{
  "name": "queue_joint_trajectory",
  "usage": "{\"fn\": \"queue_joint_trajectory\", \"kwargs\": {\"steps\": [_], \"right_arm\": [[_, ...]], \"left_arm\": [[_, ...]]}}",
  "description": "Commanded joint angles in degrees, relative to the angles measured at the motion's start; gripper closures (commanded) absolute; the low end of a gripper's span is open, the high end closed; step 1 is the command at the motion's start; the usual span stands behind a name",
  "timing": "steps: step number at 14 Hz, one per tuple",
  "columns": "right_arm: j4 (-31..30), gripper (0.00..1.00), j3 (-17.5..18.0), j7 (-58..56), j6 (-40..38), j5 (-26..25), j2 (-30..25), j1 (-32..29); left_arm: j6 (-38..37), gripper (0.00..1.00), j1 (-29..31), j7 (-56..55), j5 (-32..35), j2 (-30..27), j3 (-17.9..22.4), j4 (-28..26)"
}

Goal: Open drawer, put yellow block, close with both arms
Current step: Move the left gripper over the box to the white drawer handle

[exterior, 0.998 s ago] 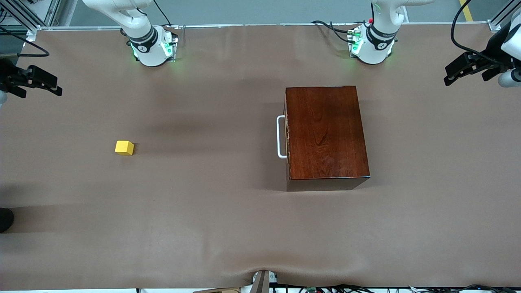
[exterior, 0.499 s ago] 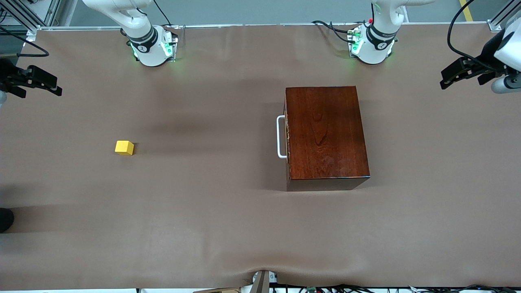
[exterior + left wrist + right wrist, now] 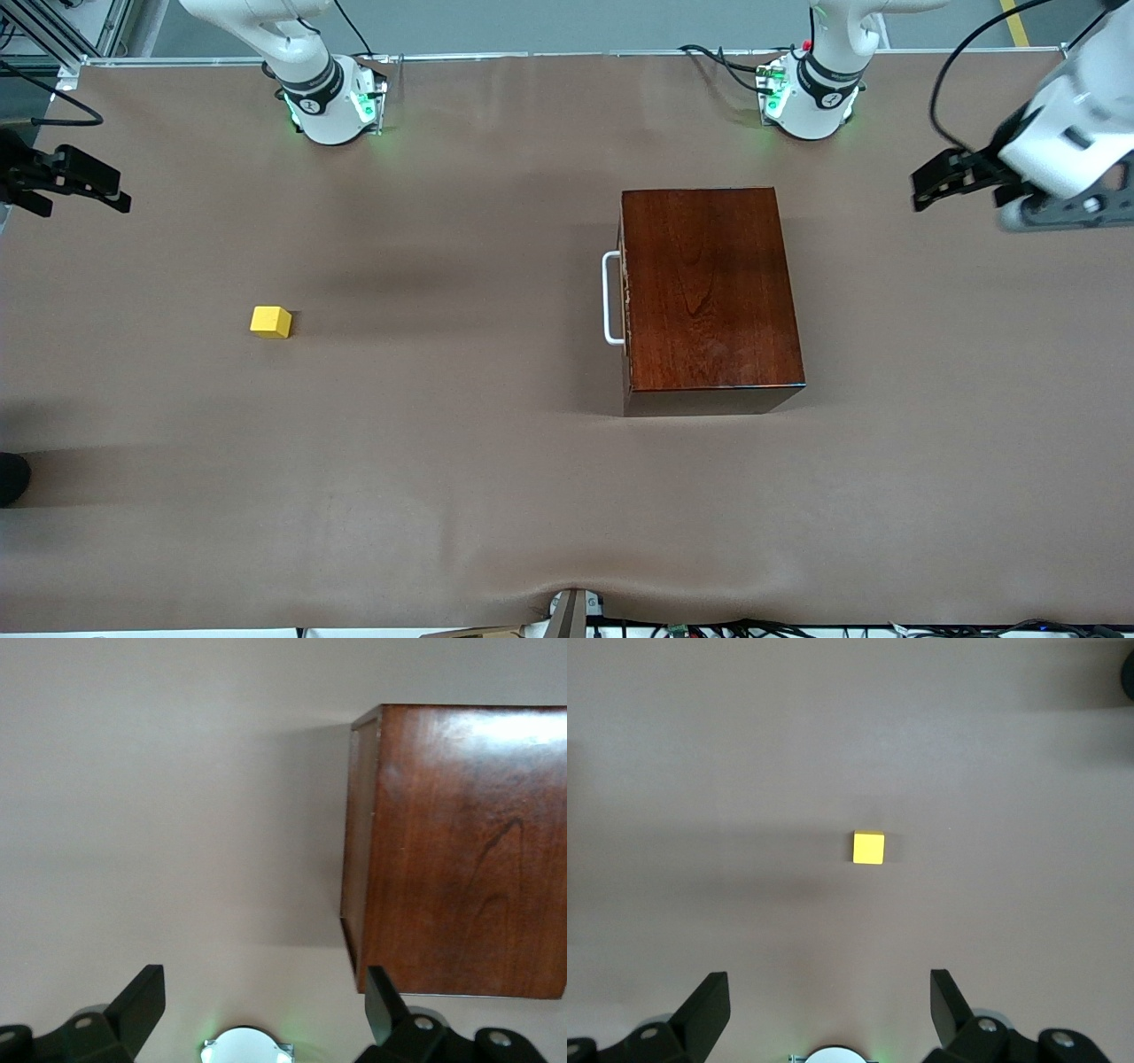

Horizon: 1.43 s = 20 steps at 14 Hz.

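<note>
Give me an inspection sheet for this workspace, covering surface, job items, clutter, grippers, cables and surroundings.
Surface: brown table cover, some wrinkles at the edge nearest the front camera.
Drawer: shut inside the wooden box; white handle faces the right arm's end.
Yellow block: on the cover toward the right arm's end, apart from the box.
Clutter: nothing seen.
Left gripper: open, empty, in the air over the table's left-arm end.
Right gripper: open, empty, over the table edge at the right arm's end.
Cables: black leads by the left arm's base; more along the near edge.
Surroundings: metal framing at the corners; dark object at the edge, unclear.
</note>
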Motion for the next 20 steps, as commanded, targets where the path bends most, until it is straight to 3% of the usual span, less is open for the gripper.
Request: {"fn": "queue_joint_trajectory", "kwargs": {"steps": [1, 4, 7, 13, 20], "right_arm": [[0.1, 0.0, -0.1, -0.5, 0.0, 0.4, -0.1, -0.2], [0.2, 0.0, -0.1, -0.5, 0.4, 0.4, 0.0, 0.2], [0.3, 0.0, 0.0, -0.5, 0.3, 0.4, 0.0, -0.1], [0.5, 0.0, 0.0, -0.4, 1.2, 0.4, 0.0, 0.2], [0.0, 0.0, 0.1, -0.4, 0.5, 0.4, 0.0, 0.1]], "left_arm": [[-0.9, 0.0, -4.1, -8.5, -0.3, 7.2, -2.8, 7.5], [0.9, 0.0, -10.7, -15.5, -0.2, 14.5, -2.7, 13.7], [6.2, 0.0, -15.6, -17.4, 0.2, 17.9, -2.1, 13.8], [14.4, 0.0, -25.9, -26.2, 7.4, 27.6, -1.7, 16.3], [21.8, 0.0, -43.4, -31.7, 9.8, 36.1, 9.9, 20.6]]}}
